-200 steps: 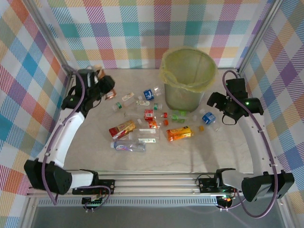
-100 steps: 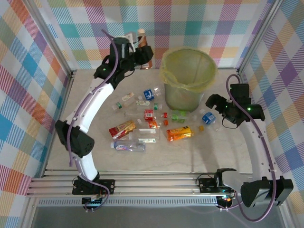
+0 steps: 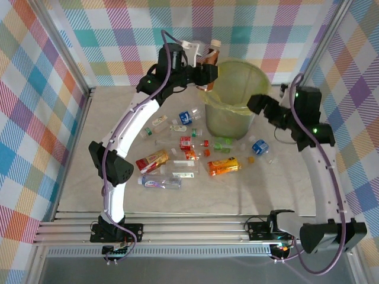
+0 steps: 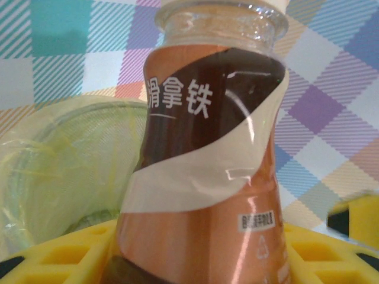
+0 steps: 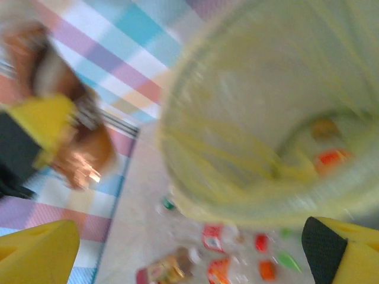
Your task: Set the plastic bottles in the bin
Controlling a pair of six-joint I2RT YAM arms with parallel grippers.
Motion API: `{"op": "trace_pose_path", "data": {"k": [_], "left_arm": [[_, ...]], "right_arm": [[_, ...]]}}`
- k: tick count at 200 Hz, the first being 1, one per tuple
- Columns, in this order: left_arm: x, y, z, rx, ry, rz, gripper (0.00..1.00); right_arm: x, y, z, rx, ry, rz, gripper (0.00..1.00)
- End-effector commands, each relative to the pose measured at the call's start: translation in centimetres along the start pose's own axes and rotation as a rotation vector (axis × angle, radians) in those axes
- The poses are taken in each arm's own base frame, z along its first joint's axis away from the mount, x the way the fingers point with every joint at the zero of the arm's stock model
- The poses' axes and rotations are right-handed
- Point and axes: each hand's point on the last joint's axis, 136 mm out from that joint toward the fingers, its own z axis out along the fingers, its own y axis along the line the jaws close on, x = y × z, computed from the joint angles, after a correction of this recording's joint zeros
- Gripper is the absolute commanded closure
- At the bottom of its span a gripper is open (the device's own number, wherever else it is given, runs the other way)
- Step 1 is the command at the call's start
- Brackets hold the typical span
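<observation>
a brown bottle (image 4: 207,165) with a brown-and-white label sits pinched low on its body between the yellow pads (image 4: 53,257) of the left gripper (image 3: 204,68). it is raised cap up, just beside the left rim of the bin (image 3: 228,121). the other bottles (image 3: 189,154) lie scattered on the table (image 3: 118,189) in front of the bin. the right gripper (image 3: 260,105), spread wide and empty, hovers at the bin's right rim, above the yellow liner (image 5: 237,177).

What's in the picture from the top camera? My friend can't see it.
The left gripper holds a brown bottle up by the rim of the yellow-lined bin. The right gripper hangs open on the bin's other side, and small plastic bottles lie scattered on the table.
</observation>
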Motion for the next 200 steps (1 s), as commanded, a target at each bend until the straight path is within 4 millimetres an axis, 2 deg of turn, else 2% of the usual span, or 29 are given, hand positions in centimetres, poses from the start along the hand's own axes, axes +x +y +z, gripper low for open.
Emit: {"op": "trace_pose_path", "data": {"k": [1,32,45,71,100,126,155,200], "left_arm": [[0.1,-1.4,-0.1,0.054,0.011,0.090,0.75],[0.3,-1.8,0.2,0.085,0.014,0.095,0.75],[0.4,-2.1,0.2,0.099,0.015,0.096,0.75],[0.6,-2.2,0.5,0.111,0.021,0.094,0.75],[0.8,-2.2,0.6,0.113,0.028,0.089,0.75],[0.9,-2.6,0.5,0.128,0.032,0.090,0.75],[0.7,-3.2,0.3,0.144,0.028,0.097,0.75],[0.9,-3.5,0.5,0.154,0.033,0.101,0.75]], "right_arm": [[-3.6,4.7,0.2,-0.195,-0.054,-0.091,0.03],[-5.7,7.0,2.1,-0.280,-0.041,-0.132,0.05],[-6.3,7.6,3.1,-0.309,-0.023,-0.138,0.10],[-6.6,9.1,5.0,-0.368,0.019,-0.153,0.19],[-6.3,10.7,6.5,-0.410,0.045,-0.181,0.18],[-6.0,10.9,8.0,-0.400,0.075,-0.179,0.20],[-5.7,10.1,10.0,-0.374,0.109,-0.156,0.23],[-5.3,10.1,11.7,-0.391,0.156,-0.143,0.31]]}}
